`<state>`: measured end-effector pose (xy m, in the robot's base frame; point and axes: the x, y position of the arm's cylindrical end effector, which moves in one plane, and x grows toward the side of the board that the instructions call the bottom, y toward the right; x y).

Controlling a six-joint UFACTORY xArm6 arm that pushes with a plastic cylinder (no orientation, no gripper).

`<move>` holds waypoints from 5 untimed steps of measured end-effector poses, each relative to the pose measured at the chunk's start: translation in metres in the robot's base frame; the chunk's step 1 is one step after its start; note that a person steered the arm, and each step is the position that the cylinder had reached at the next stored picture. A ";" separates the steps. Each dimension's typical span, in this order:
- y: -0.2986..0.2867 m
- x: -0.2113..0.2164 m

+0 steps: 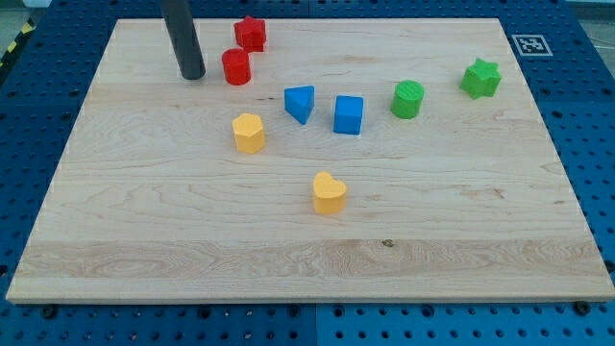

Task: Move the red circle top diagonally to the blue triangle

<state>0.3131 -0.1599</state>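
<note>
My tip (pixel 193 75) sits just left of the red circle (pixel 236 67) w/ a small gap, prob bc a rightward shove sends it toward the blue triangle (pixel 300 103). Circle's near the worktop (pixel 144 211) top edge, under the red star (pixel 251 33). No end effector jaws, just a rod, nothing held.

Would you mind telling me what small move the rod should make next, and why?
Probably a short slide toward the view's right. My tip sits just left of the red circle, with a small gap between them, and the blue triangle lies right of and below the circle, so pushing it rightward should bring it up-diagonal of the triangle.
</note>
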 end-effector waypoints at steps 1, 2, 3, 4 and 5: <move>0.003 0.000; 0.012 0.000; 0.021 -0.004; 0.031 -0.005; 0.038 -0.005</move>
<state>0.3083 -0.1221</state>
